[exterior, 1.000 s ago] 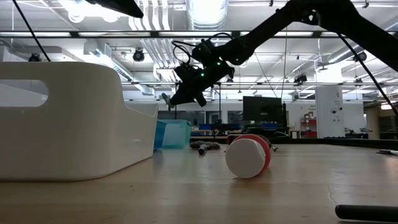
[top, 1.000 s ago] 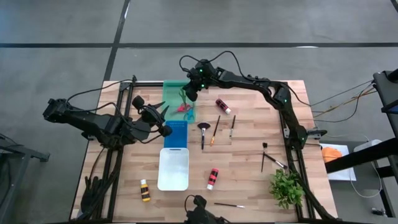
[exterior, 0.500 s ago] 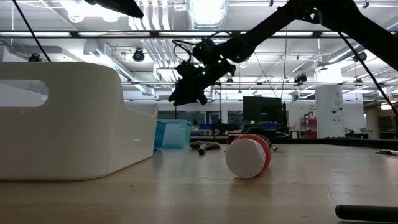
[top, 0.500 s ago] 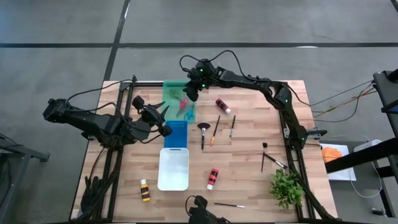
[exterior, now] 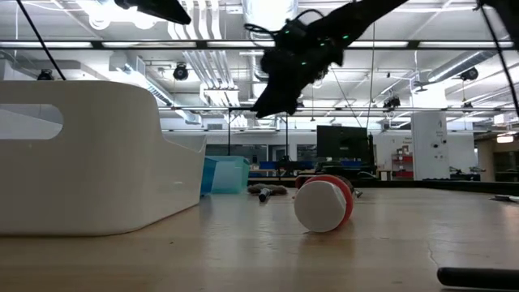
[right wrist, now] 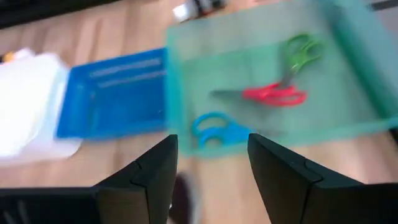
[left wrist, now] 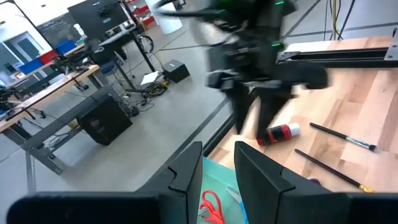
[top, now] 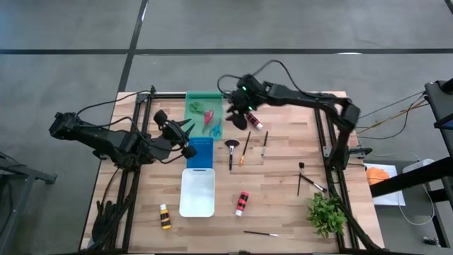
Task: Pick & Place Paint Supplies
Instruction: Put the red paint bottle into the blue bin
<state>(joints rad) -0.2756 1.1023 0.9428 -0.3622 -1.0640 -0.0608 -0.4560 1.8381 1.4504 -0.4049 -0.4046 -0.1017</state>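
- I see three scissors in the green tray [top: 192,117]: red scissors [right wrist: 273,94], green scissors [right wrist: 297,51] and blue scissors [right wrist: 214,131].
- The red scissors lie along the tray's length, handles toward the green pair.
- The blue tray [top: 199,152] and white tray [top: 197,191] hold nothing visible.
- The right gripper [top: 239,120] hangs just beside the green tray, fingers parted, holding nothing.
- The left gripper [top: 187,136] waits beside the blue tray; its fingers are partly open.
- A red-banded paint bottle [top: 254,120] lies diagonally near the right gripper.
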